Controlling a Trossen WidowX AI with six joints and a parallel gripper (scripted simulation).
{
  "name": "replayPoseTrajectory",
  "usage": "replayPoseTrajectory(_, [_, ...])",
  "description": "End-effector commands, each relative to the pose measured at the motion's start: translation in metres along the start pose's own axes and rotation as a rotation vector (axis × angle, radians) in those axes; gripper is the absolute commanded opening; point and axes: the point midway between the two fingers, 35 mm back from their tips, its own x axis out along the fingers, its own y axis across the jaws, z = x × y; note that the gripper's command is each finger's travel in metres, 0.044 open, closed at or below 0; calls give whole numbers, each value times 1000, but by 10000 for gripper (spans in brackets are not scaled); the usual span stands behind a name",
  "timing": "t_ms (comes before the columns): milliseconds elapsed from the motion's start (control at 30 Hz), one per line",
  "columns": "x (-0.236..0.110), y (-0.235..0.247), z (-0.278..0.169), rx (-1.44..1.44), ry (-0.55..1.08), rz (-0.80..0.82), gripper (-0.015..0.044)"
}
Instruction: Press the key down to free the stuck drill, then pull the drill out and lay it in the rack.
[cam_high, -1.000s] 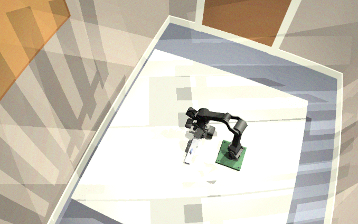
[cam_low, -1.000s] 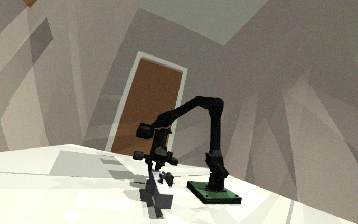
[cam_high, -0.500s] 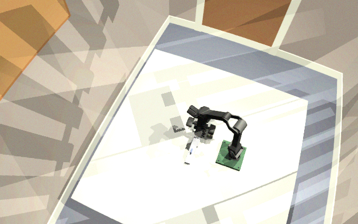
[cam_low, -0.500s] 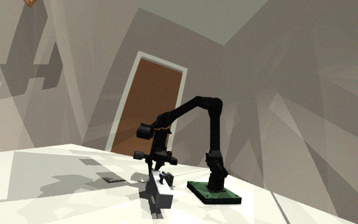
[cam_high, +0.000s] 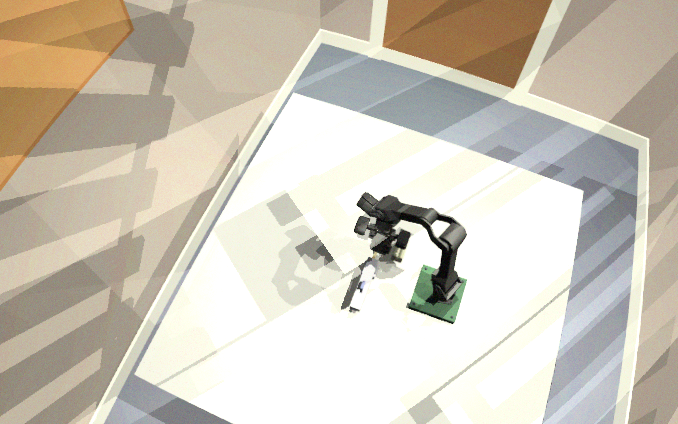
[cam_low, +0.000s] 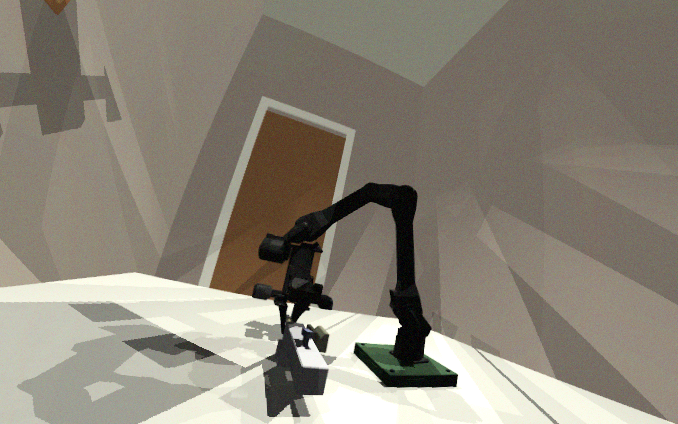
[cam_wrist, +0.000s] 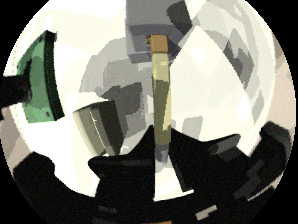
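Note:
My gripper (cam_wrist: 156, 127) (cam_low: 290, 319) (cam_high: 381, 254) points down over the far end of a long pale block (cam_low: 306, 361) (cam_high: 359, 287) and is shut on the drill (cam_wrist: 160, 90), a thin olive rod with a tan tip. In the wrist view the rod runs from my fingers toward the grey block (cam_wrist: 152, 16), its tip just short of it. A small blue key (cam_high: 361, 286) (cam_low: 303, 342) sits on top of the block. A small olive rack (cam_low: 320, 336) (cam_wrist: 99, 128) stands right beside the block, on the arm's side.
The arm's green base plate (cam_high: 436, 301) (cam_low: 406, 371) (cam_wrist: 39, 90) lies to the right of the block. Strong shadows fall across the white table top (cam_high: 300, 360). A brown door (cam_low: 280, 200) is in the wall behind.

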Motion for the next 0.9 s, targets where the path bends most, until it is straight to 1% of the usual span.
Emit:
replayPoseTrajectory(0, [-3, -3, -7, -4, 6, -7, 0])
replayPoseTrajectory(733, [-5, -3, -38, -4, 9, -7, 0])
replayPoseTrajectory(867, [-6, 0, -35, -4, 8, -7, 0])
